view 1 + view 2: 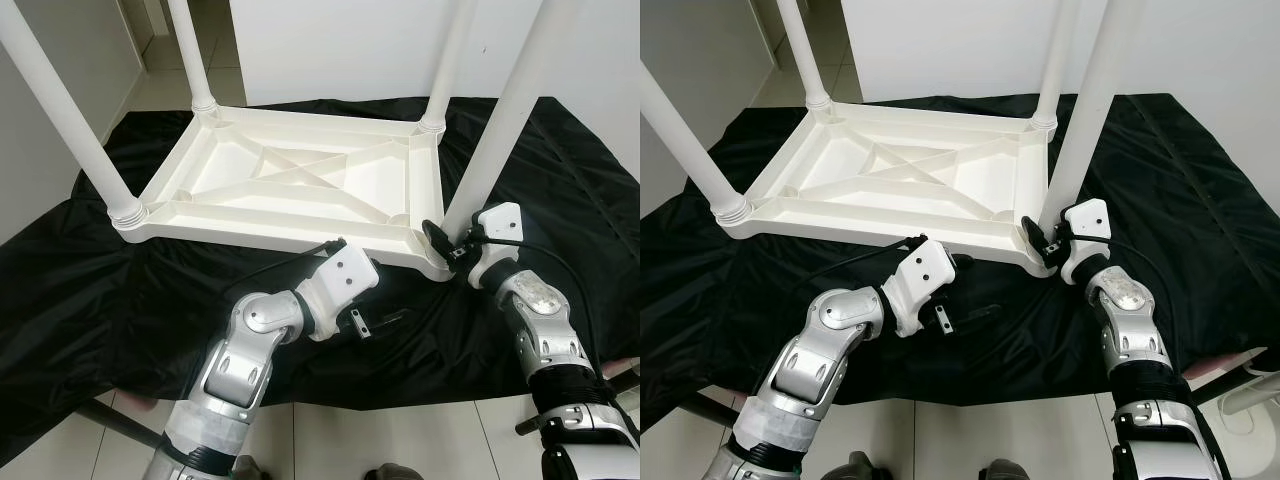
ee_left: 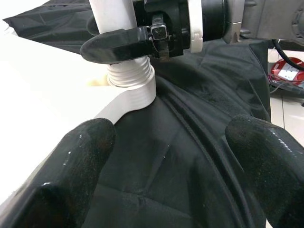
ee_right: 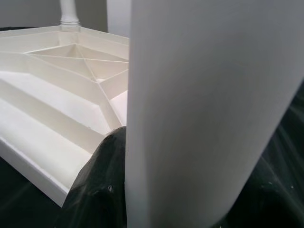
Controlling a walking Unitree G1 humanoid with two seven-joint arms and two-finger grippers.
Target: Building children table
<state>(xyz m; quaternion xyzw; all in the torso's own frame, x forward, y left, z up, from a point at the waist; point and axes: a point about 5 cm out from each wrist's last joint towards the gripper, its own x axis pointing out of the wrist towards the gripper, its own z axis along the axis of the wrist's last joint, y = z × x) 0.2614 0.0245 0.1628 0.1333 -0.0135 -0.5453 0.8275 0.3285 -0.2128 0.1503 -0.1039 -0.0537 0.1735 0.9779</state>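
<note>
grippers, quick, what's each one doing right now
Left gripper: open, holding nothing, over the black sheet.
Right gripper: shut on the table leg near its base.

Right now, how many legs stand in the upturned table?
4. One leg at each corner: near left, far left, far right, and near right, which the right gripper clasps near its base.

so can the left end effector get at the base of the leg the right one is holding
Probably yes. The left end effector is open, low over the black cloth, facing that leg's threaded base; nothing lies between, though the right end effector already grips just above it.
</note>
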